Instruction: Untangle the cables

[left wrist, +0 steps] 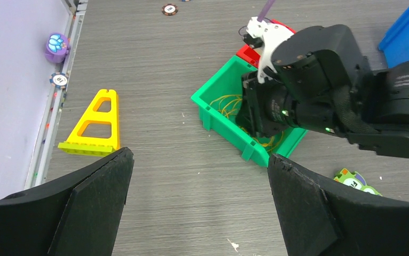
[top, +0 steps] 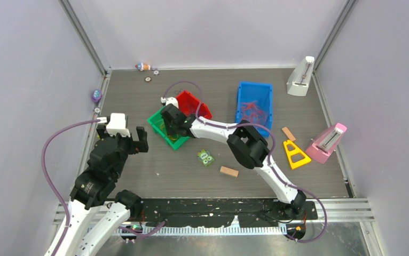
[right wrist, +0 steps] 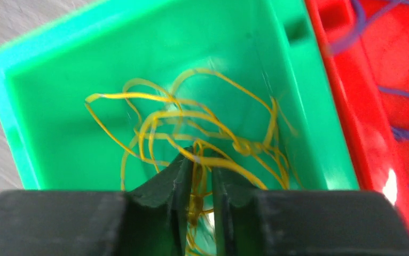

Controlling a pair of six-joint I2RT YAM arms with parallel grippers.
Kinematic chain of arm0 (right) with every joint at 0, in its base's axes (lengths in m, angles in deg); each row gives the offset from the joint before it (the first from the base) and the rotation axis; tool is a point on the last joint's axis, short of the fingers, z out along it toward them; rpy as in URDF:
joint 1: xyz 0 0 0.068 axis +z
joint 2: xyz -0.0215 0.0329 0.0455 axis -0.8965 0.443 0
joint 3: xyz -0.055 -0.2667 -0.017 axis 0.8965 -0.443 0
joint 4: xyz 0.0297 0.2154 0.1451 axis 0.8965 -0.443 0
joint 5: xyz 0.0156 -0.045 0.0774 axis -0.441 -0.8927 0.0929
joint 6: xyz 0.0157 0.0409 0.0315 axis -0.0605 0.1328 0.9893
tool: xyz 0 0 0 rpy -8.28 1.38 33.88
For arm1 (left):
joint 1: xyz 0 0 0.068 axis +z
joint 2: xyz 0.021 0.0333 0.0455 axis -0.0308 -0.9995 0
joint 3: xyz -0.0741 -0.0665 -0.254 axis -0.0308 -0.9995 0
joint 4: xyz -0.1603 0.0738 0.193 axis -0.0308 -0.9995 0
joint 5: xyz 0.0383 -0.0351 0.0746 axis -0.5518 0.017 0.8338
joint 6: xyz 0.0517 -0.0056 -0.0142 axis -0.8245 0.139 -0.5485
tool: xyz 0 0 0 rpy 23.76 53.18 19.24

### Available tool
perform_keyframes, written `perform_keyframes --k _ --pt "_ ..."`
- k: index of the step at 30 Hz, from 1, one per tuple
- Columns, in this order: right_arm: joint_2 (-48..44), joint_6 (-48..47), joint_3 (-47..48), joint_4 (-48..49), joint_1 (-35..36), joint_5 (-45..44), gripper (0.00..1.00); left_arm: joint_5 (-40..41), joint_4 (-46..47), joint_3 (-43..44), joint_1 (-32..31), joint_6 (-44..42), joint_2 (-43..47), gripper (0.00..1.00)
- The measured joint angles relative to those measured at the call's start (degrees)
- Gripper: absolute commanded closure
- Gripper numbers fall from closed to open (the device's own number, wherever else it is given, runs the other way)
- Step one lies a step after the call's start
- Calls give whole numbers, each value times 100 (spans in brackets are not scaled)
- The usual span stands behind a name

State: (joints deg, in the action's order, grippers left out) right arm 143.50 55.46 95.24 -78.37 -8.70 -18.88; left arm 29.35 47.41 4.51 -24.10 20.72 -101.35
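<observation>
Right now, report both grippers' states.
Left gripper: open, empty.
Right gripper: fingers nearly closed, yellow cables between them; grip cannot be told.

Soft, even overhead light; two clear views and one smeared close-up.

From above, the grey surface [top: 181, 178] is evenly lit, with only faint shadows under the arms, and the side walls lean outward toward the picture's edges. The left wrist view is crisp farther off, while the left fingers [left wrist: 85, 208] sit dark and slightly soft. The right wrist view is blurred, perhaps from motion: the yellow cables [right wrist: 191, 117] smear, the right fingers [right wrist: 159, 197] are out of focus, and a white glare spot sits on the red bin [right wrist: 346, 106].
</observation>
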Motion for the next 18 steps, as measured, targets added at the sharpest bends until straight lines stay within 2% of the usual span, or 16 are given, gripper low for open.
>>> perform_keyframes --k 2,6,13,18 --pt "-267 0 -358 42 2 4 52 -20 0 0 0 0 -11 2" --pt "-841 -85 -911 -48 2 -50 44 -61 0 0 0 -4 -94 2" --pt "-2059 -275 -1419 46 2 -164 17 -98 0 0 0 -13 -155 1" --pt "-3316 -420 -2544 396 2 -282 7 -101 0 0 0 -17 -155 1"
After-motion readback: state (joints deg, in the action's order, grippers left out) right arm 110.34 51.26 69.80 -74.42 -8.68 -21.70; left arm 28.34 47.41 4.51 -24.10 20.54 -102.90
